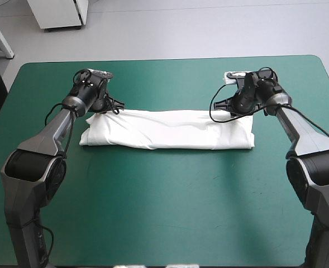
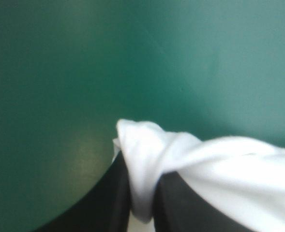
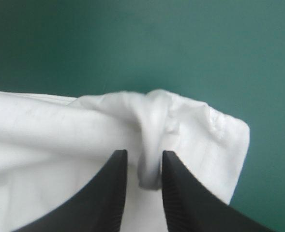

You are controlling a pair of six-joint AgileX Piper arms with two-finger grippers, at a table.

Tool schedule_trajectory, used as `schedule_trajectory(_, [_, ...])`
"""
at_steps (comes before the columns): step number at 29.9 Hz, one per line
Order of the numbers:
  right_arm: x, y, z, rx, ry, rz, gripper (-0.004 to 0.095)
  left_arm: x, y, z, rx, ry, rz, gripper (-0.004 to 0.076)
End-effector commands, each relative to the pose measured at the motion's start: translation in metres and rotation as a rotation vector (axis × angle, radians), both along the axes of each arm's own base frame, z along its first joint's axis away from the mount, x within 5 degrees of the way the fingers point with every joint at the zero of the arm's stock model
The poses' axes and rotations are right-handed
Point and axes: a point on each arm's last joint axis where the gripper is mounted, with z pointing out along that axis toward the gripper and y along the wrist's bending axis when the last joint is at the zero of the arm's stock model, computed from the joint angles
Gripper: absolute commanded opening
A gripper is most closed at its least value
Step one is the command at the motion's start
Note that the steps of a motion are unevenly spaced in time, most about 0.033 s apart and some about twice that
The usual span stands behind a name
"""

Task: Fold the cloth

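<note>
Teal-green cover [image 1: 164,195], folded T-shirt [image 1: 170,129], left gripper [image 2: 141,179] and right gripper [image 3: 143,154] low, at its far corners.

Both arms are pretty much mirror images of each other. The left arm [image 1: 52,134] comes up from the near left, elbow low, forearm angled inward and away. Its wrist is bent so the left claw [image 2: 141,188] sits low at the far left end of the T-shirt [image 1: 170,129]. The right arm [image 1: 306,131] does the same from the near right, with the right claw [image 3: 144,164] down at the far right corner. Both claws are nearly closed, each with a bunch of white fabric between its black fingers [image 3: 108,193].
</note>
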Motion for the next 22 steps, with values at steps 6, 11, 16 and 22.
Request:
schedule_trajectory(6, [-0.005,-0.005,0.077,0.019,-0.15,0.004,0.0426,-0.011,0.004,0.088,-0.023,-0.177,0.008,0.0431])
schedule_trajectory(11, [-0.007,-0.009,0.091,0.009,-0.151,0.0,0.0426,-0.017,0.006,0.101,-0.03,-0.194,0.004,0.0438])
schedule_trajectory(16, [-0.015,-0.013,0.098,-0.005,-0.124,-0.001,0.0426,-0.026,-0.011,0.106,-0.172,-0.152,-0.121,0.0212])
schedule_trajectory(22, [-0.031,-0.025,0.126,0.0,-0.184,-0.028,0.0414,-0.045,-0.06,0.111,-0.288,-0.116,-0.315,-0.0009])
